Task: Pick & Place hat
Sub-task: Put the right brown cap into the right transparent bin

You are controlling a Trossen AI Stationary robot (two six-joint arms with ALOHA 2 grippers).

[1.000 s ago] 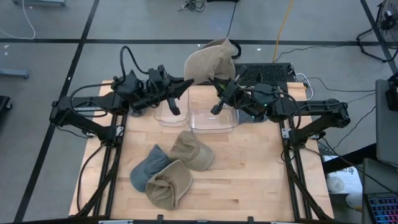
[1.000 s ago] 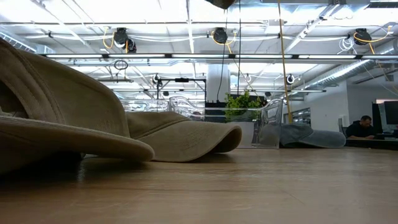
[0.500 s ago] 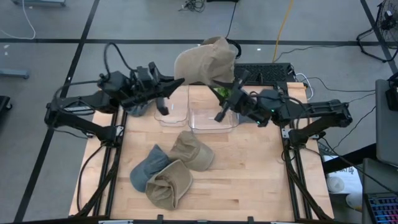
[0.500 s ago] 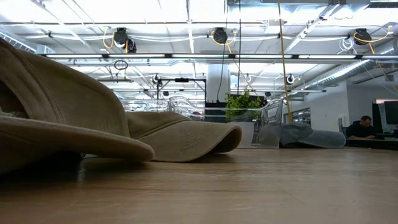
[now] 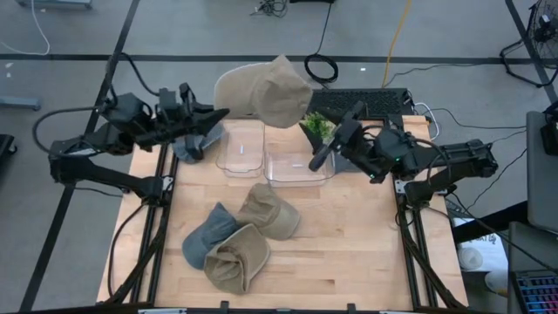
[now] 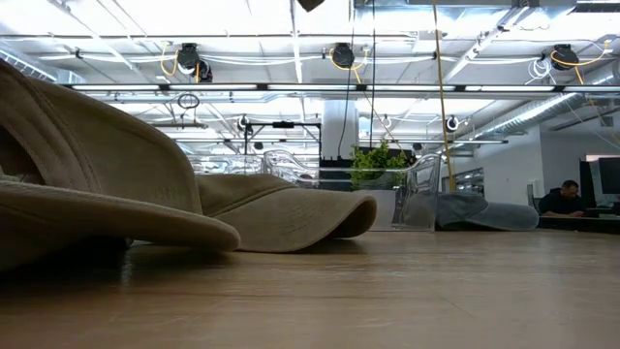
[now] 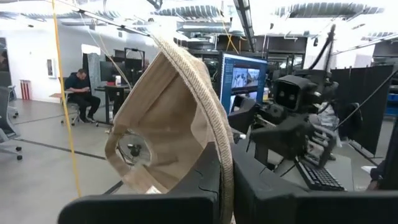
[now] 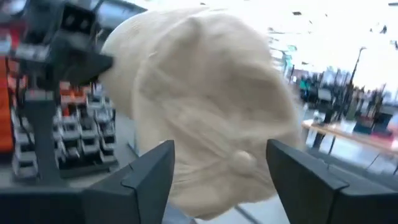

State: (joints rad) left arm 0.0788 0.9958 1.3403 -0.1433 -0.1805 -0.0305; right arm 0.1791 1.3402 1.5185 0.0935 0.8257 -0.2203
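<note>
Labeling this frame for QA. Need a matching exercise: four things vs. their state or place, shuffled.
Things:
1. left gripper
2. right gripper
3. grey hat
4. clear bins

States:
a. open, holding nothing
b. lying on the table beside two tan hats
c. shut on the raised tan hat
d. standing empty at the table's far edge

Pairs: 1-c, 2-a, 3-b, 4-d

A light wooden bench (image 5: 349, 227) carries two clear plastic bins (image 5: 298, 166) side by side near its far edge. Nearer than the bins lie three caps touching each other: two tan caps (image 5: 270, 209) and a grey-blue one (image 5: 205, 235).
</note>
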